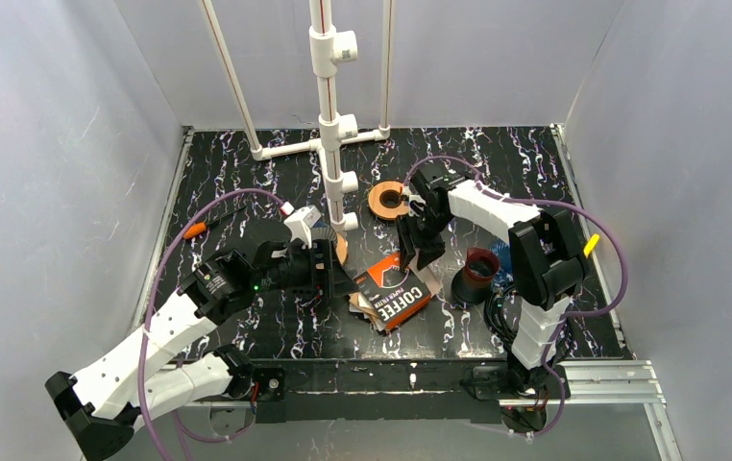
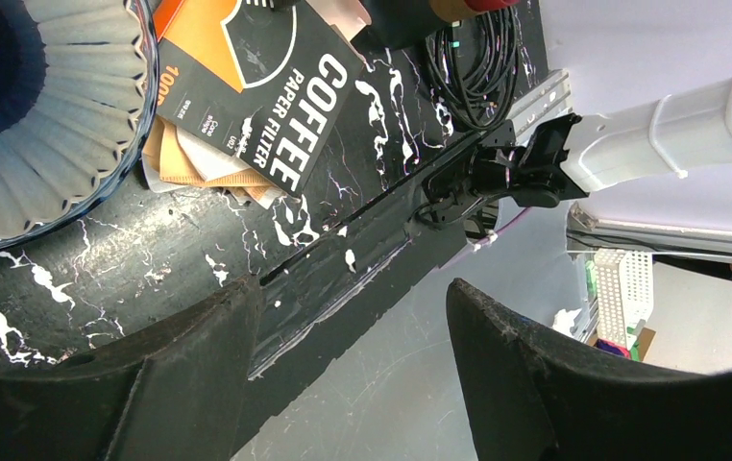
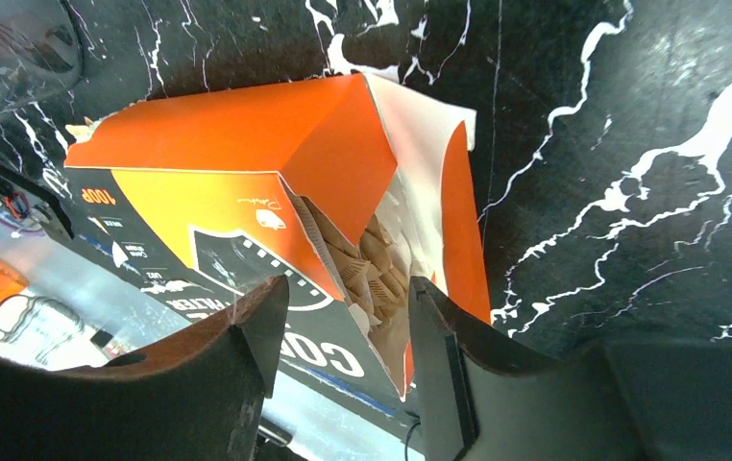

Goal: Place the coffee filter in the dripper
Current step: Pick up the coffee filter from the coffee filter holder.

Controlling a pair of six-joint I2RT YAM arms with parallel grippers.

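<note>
The orange-and-black coffee filter box [image 1: 399, 293] lies flat near the table's front, its open end facing the back. Brown paper filters [image 3: 362, 259] show inside its mouth. My right gripper [image 1: 420, 252] hangs open over that mouth; in the right wrist view [image 3: 348, 317] its jaws straddle the flap edge and the filters without closing on them. The ribbed glass dripper [image 2: 16, 115] sits just left of the box, by my left gripper; in the top view it seems to be the brownish piece [image 1: 341, 248]. My left gripper [image 2: 348, 298] is open and empty, well above the table.
A white pipe stand [image 1: 329, 115] rises at the back centre. An orange ring [image 1: 386, 200] lies behind the right gripper. A dark red cup [image 1: 479, 271] and a blue item [image 1: 502, 257] stand right of the box. An orange-tipped tool [image 1: 204, 229] lies at left.
</note>
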